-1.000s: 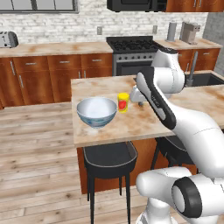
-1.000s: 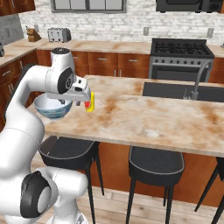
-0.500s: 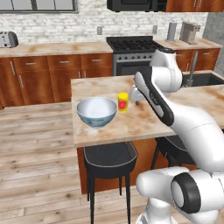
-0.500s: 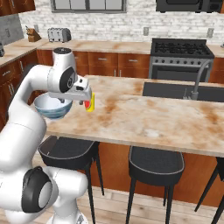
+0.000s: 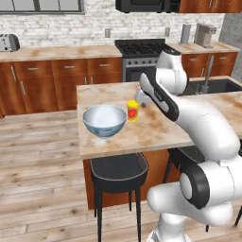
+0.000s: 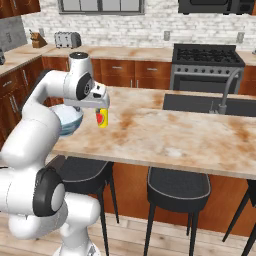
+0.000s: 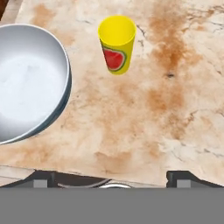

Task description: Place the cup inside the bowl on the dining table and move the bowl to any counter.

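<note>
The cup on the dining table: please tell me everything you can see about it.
The cup is a small, bright yellow tumbler with smooth walls, slightly narrower at the base, and a red watermelon picture on its side. It stands upright, open end up and looking empty, on the beige marbled dining table. It stands beside the bowl, with a gap between them. Nothing grips it.

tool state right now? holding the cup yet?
Tool: open and holding nothing. The cup stands upright on the dining table, apart from the tool and beside the bowl.
</note>
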You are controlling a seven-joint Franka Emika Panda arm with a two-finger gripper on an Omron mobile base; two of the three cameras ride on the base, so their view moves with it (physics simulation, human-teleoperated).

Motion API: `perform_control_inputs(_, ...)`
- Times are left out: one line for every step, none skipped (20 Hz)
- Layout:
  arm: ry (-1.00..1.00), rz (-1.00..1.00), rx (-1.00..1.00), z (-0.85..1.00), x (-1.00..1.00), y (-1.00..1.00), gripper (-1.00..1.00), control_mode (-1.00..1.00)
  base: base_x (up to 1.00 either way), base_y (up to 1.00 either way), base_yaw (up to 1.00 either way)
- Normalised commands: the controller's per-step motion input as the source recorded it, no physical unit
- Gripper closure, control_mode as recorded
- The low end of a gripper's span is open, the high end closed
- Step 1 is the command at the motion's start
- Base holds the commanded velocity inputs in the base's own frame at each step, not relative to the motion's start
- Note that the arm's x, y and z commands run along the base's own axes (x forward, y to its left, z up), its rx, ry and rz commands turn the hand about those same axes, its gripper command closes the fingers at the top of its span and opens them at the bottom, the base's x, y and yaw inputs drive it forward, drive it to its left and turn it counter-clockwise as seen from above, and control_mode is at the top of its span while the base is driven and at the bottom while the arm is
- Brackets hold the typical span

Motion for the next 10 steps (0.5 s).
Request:
perform_control_inputs(0.0, 0.0, 0.0, 0.0, 0.54, 0.0, -1.0, -1.0, 0.0, 0.0, 0.0)
perform_control_inputs(0.0, 0.0, 0.0, 0.0, 0.46, 0.0, -1.0, -1.0, 0.0, 0.0, 0.0)
perform_control_inputs(0.0, 0.0, 0.0, 0.0, 0.45, 0.0, -1.0, -1.0, 0.0, 0.0, 0.0)
perform_control_inputs(0.0, 0.0, 0.0, 0.0, 0.48, 0.0, -1.0, -1.0, 0.0, 0.0, 0.0)
perform_control_inputs(0.0, 0.0, 0.0, 0.0, 0.51, 0.0, -1.0, -1.0, 0.0, 0.0, 0.0)
perform_control_inputs(0.0, 0.0, 0.0, 0.0, 0.51, 0.0, -1.0, -1.0, 0.0, 0.0, 0.0)
perform_control_inputs(0.0, 0.0, 0.0, 0.0, 0.54, 0.0, -1.0, -1.0, 0.0, 0.0, 0.0)
perform_control_inputs(0.0, 0.0, 0.0, 0.0, 0.53, 0.0, -1.0, -1.0, 0.0, 0.0, 0.0)
perform_control_inputs(-0.01, 0.0, 0.0, 0.0, 0.51, -0.01, -1.0, -1.0, 0.0, 0.0, 0.0)
perform_control_inputs(-0.01, 0.0, 0.0, 0.0, 0.5, -0.01, -1.0, -1.0, 0.0, 0.0, 0.0)
